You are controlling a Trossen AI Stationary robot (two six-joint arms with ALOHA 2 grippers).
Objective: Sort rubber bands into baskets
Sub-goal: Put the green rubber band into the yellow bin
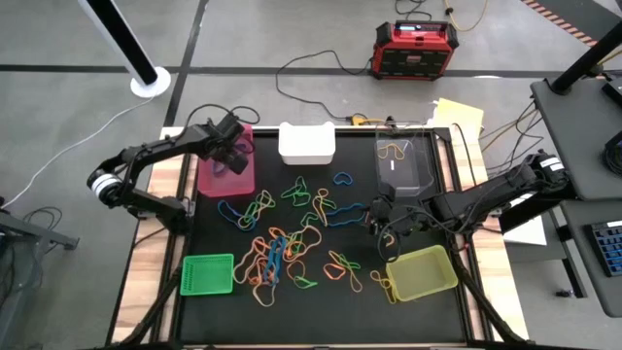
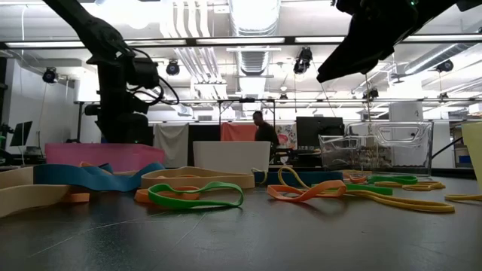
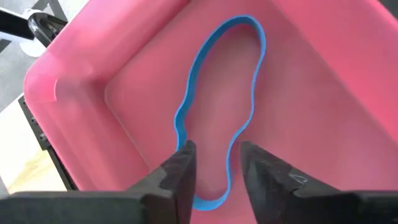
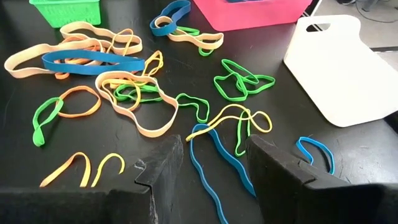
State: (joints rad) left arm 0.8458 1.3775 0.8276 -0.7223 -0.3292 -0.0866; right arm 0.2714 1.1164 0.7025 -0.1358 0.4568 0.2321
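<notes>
Hovering over the magenta-pink basket at upper left, the left gripper has its fingers parted; a blue rubber band lies inside. Right gripper, spread, hangs above scattered rubber bands at centre.

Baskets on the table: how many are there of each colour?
Pink basket: 1
White basket: 1
Clear basket: 1
Bright green basket: 1
Yellow-green basket: 1
Total: 5 baskets
</notes>
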